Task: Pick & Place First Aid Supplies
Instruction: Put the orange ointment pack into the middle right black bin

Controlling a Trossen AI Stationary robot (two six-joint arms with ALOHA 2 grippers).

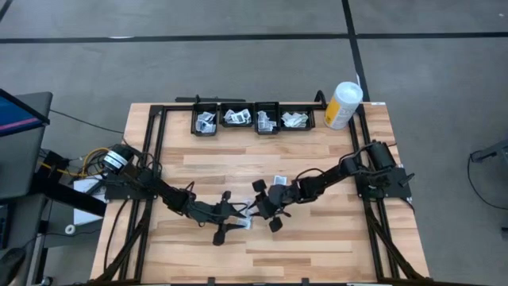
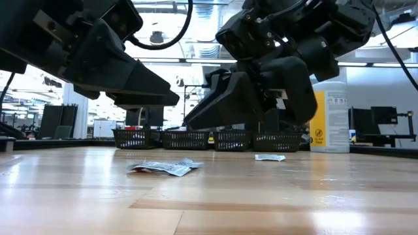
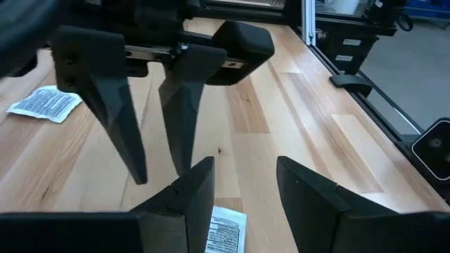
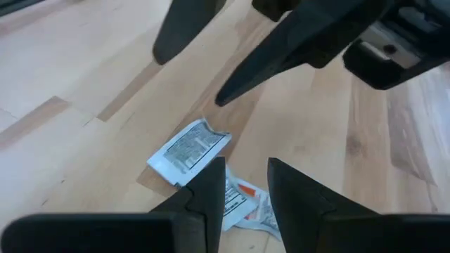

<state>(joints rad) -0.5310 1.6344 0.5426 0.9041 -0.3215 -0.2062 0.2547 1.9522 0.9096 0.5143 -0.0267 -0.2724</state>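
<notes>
1. The right gripper (image 4: 242, 190) hangs just above the middle of the table (image 1: 317, 238). Its two dark fingers stand a little apart, with nothing between them.
2. The left gripper (image 3: 242, 190) is very near it, facing it. Its fingers are spread wider, and it holds nothing either.
3. Both grippers point at the same spot, almost tip to tip, but they do not touch.
4. Under them lies a small pile of packets (image 2: 166, 167). They lie flat on the wood, and one overlaps another.
5. In the right wrist view, a white packet with grey print (image 4: 188, 151) lies in front of the fingers. A second packet with an orange mark (image 4: 246, 200) shows between the fingers, down on the wood.
6. One more lone packet (image 2: 270, 157) lies farther back on the table, apart from the pile.
7. At the far edge stand four small black bins (image 1: 252, 119) in a row. Each one has packets inside.
8. A tall white-and-yellow canister (image 1: 343, 105) stands just beside the bins, at the right end of the row.
</notes>
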